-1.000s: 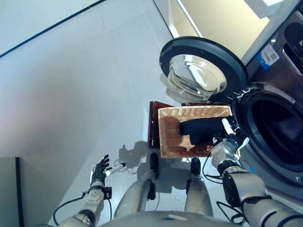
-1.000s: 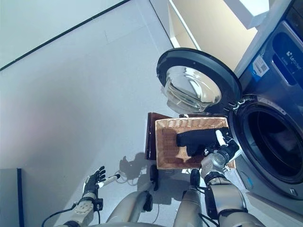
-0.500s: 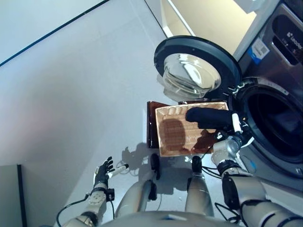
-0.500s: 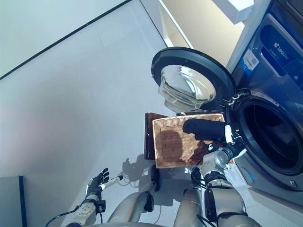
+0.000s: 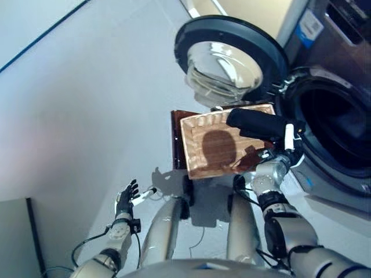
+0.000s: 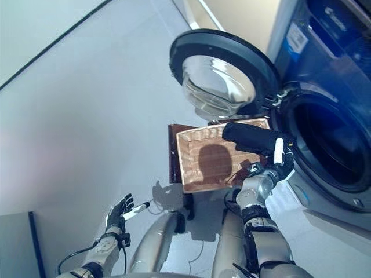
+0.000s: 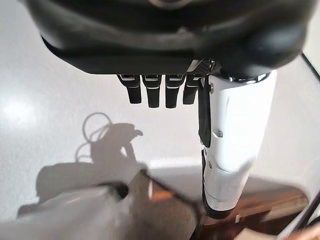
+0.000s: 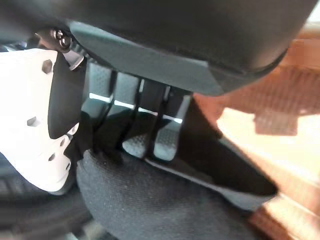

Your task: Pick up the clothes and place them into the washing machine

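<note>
Lifted clear of the wicker basket [image 5: 214, 149] since a second ago: dark garment [image 5: 258, 123], now gripped in the curled fingers of the right hand [image 5: 280, 157] and held above the basket's right end, just beside the washing machine's [image 5: 342, 87] open drum mouth [image 5: 336, 136]. Left hand [image 5: 125, 198] low at the near left over the floor, fingers straight and holding nothing. Possible snag of the trailing cloth on the basket or drum rim, judging by how far it sticks out sideways.
</note>
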